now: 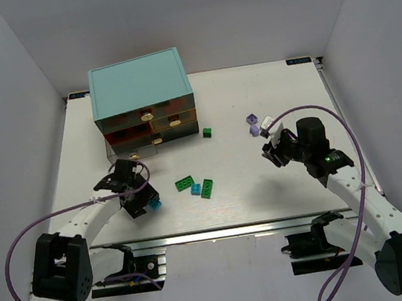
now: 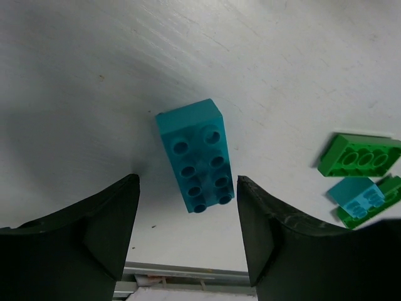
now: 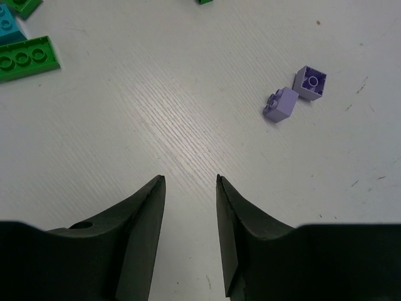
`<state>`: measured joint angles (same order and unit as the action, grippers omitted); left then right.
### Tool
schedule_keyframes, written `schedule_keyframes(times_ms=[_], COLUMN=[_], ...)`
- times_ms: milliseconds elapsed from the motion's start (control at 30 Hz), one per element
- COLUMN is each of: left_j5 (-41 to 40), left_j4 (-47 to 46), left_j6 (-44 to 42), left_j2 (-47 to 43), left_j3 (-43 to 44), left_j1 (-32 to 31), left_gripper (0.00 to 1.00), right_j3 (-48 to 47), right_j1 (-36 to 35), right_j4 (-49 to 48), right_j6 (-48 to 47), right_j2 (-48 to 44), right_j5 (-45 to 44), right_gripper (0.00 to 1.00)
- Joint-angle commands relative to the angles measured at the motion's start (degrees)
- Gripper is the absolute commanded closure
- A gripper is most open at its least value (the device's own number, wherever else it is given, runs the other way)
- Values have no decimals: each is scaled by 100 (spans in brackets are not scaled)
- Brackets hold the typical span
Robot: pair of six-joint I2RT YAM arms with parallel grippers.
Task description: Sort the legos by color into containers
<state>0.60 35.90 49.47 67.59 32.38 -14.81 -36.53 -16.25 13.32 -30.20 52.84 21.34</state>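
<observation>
A long cyan lego (image 2: 197, 157) lies flat on the white table, its near end between the fingertips of my left gripper (image 2: 188, 182); the jaws stand open on either side and do not touch it. From above, that gripper (image 1: 147, 201) is at the front left with the cyan lego (image 1: 155, 204) at its tip. My right gripper (image 3: 190, 178) is open over bare table with nothing between its fingers. Two lavender legos (image 3: 281, 105) (image 3: 310, 83) lie beyond it. The containers (image 1: 154, 123) are the drawers in the teal cabinet (image 1: 140, 88).
Two green bricks (image 1: 185, 184) (image 1: 208, 188) and a small cyan one (image 1: 196, 189) sit mid-table. A dark green brick (image 1: 207, 132) lies just right of the cabinet. The bottom-left drawer (image 1: 132, 150) looks pulled out a little. White walls enclose the table.
</observation>
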Motion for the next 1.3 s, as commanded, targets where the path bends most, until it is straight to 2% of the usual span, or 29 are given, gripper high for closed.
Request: schedule_keyframes(times_ms=[0,200,400,433,500,533,633,667,733,767,833,967,1100,1267], left_j5=[-639,-991,-1176,-1168,-1098,-1036,-878,-712,-518,-247,131,318,-374,-1078], left_j4=[-118,-215,-189,-171,-153,-136,-22,22,66,58,-30,-188,-136,-522], left_j6=[168,308,432,449,458,467,511,511,519,493,284,-69,-446,-526], left_j2=[104,597,501,457,265,194,-270,-430,-964,-1141,-1502,-2257,-2137,-1680], left_j3=[233,357,304,260,216,199,172,155,154,163,181,549,1470,2184], left_j1=[-154,-462,-593,-646,-646,-646,-699,-751,-752,-752,-752,-752,-752,-620], left_gripper=[27,28,34,40,45,54,67,77,85,93,99,100,100,100], right_j3=[-179,-179,-179,-179,-179,-170,-170,-170,-161,-170,-170,-179,-161,-161], right_j1=[-27,-19,-27,-27,-27,-36,-36,-36,-36,-27,-27,-36,-19,-1], right_j4=[-58,-66,-66,-67,-58,-58,-58,-66,-49,-66,-66,-40,-66,-58], right_j6=[-4,-4,-4,-4,-4,-4,-4,-4,-4,-4,-4,-13,-13,-13], right_j2=[-107,-107,-98,-98,-81,-89,-81,-81,-63,-63,-37,16,60,104], right_j5=[124,107,98,89,98,98,98,98,89,89,81,63,28,-7], right_gripper=[56,56,56,56,56,56,56,56,56,56,56,56,57,57])
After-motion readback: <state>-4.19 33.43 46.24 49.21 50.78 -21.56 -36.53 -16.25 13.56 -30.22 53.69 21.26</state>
